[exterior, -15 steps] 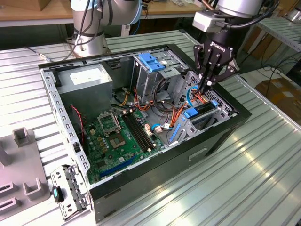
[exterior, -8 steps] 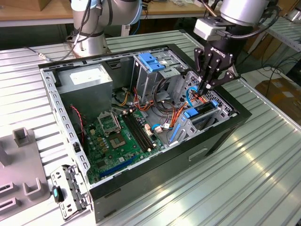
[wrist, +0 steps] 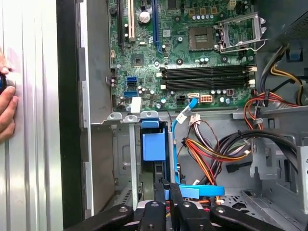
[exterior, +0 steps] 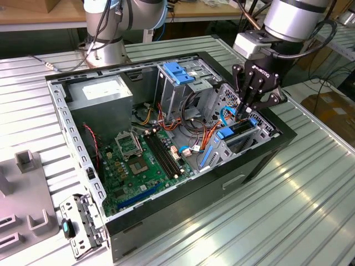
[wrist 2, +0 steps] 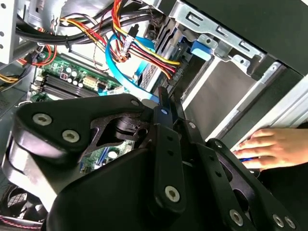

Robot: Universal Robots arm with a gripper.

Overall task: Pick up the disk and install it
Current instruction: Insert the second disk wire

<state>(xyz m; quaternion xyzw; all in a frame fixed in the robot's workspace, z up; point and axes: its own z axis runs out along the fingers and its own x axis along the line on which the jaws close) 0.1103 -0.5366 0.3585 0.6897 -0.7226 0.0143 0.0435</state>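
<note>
A black claw [exterior: 248,106] reaches down into an open desktop computer case [exterior: 166,221] that lies on its side on a ribbed metal surface [exterior: 288,210]. In the exterior view the claw's thin fingers hang together over the drive bay at the case edge on that view's right. Just under their tips the disk [exterior: 239,132] sits edge-up in that bay, its blue carrier rail showing at each end.

In the first wrist view the fingertips [wrist: 166,190] are pressed together, clenched on the blue rail at the near end of the disk [wrist: 155,147]. The disk runs away from the claw toward the green motherboard [wrist: 192,53]. A blue data cable [wrist: 175,144] and a bundle of red, yellow and orange power wires [wrist: 207,154] lie just beside it. A person's hand [wrist: 7,103] rests on the ribbed surface outside the case wall.

The second wrist view looks across the claw's black linkage [wrist 2: 159,159] from the other side. The same hand [wrist 2: 274,147] rests beyond it, next to the case edge, and a blue latch [wrist 2: 201,48] sits on the silver bay wall.

Farther off in the exterior view stand the grey drive cage with a blue-handled bracket [exterior: 178,72], the power supply [exterior: 100,94] and the arm's base [exterior: 105,50].
</note>
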